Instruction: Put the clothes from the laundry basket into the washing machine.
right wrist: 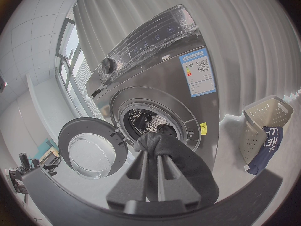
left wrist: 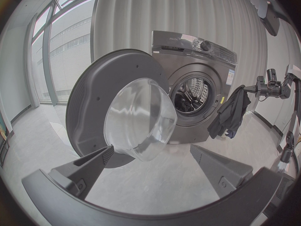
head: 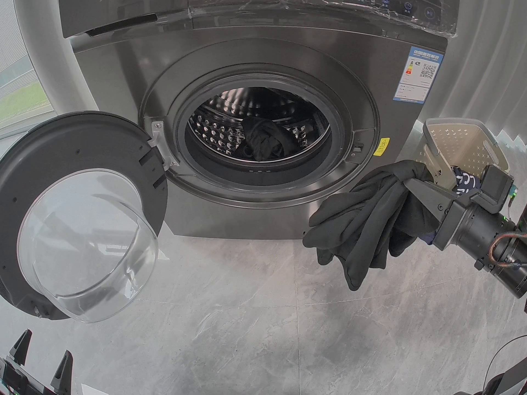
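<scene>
Folds of the dark garment [head: 359,223] hang loose from our right gripper [head: 413,185], clamped on its bunched top, near the mouth of the washing machine [head: 230,218], perhaps level with the lower rim; they may catch there and slip out; our left gripper [head: 41,357] sits spread wide, empty.

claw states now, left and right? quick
Left claw: open, empty.
Right claw: closed, holding a black garment.
</scene>
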Available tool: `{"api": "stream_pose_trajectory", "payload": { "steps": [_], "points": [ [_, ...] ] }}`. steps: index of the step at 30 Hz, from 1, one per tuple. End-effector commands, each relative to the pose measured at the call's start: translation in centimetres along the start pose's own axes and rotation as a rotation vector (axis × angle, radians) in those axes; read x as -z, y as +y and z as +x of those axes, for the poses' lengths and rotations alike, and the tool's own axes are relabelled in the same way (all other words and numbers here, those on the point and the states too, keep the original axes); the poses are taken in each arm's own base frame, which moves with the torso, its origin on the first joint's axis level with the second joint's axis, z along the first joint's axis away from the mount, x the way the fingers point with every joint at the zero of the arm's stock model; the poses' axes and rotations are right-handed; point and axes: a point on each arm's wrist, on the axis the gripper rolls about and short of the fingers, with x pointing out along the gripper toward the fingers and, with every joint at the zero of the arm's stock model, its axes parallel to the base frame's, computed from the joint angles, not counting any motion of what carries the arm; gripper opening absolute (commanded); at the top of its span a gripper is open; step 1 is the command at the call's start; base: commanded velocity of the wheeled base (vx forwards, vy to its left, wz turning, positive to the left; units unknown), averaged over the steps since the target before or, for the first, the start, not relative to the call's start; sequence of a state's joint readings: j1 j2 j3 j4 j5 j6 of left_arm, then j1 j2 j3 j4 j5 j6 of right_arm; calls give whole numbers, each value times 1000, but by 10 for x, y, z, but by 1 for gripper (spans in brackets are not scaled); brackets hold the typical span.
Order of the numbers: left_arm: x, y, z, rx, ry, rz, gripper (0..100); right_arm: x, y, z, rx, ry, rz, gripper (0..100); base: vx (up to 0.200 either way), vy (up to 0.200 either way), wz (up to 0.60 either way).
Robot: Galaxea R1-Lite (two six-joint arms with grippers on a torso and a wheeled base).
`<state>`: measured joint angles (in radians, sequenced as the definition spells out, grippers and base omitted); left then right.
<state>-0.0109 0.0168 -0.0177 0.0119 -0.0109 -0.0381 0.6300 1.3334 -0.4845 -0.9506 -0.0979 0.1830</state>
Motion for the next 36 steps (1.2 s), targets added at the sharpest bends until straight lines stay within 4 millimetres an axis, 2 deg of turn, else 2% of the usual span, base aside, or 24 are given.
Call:
{"api": "stream_pose_trajectory", "payload": {
  "steps": [1,6,11,12,14,21,22,23,25,29,34,35,36],
  "points": [
    [5,0,0,0,3,0,100,2,0,0,-2,7,1,0,0,0,0],
    [5,0,0,-3,3,4,100,1,5,0,-30,9,3,0,0,0,0],
    [5,0,0,-6,-4,38,100,-5,17,4,-85,-6,13,0,0,0,0],
    [5,0,0,-8,-4,38,100,-2,29,14,-128,5,27,0,0,0,0],
    [5,0,0,-6,-4,38,100,3,41,23,-168,27,53,0,0,0,0],
    [4,0,0,-5,-11,44,100,10,52,33,-218,19,115,0,0,0,0],
    [-5,-1,-2,-2,-60,28,100,10,53,34,-223,17,114,0,0,0,0],
    [-29,-2,-9,20,-161,21,100,10,54,36,-229,12,117,0,0,0,0],
    [-58,-5,-17,87,-229,18,100,10,56,40,-239,9,117,0,0,0,0],
    [-67,-9,2,272,-79,21,100,16,58,50,-245,26,116,0,0,0,0],
    [-87,-13,44,461,83,-2,100,22,62,63,-252,2,121,0,0,0,0],
    [-88,-13,47,467,87,0,100,22,62,64,-253,-3,122,0,0,0,0],
    [-93,-15,63,517,117,8,100,21,66,68,-263,-24,127,0,0,0,0]
  ]
}}
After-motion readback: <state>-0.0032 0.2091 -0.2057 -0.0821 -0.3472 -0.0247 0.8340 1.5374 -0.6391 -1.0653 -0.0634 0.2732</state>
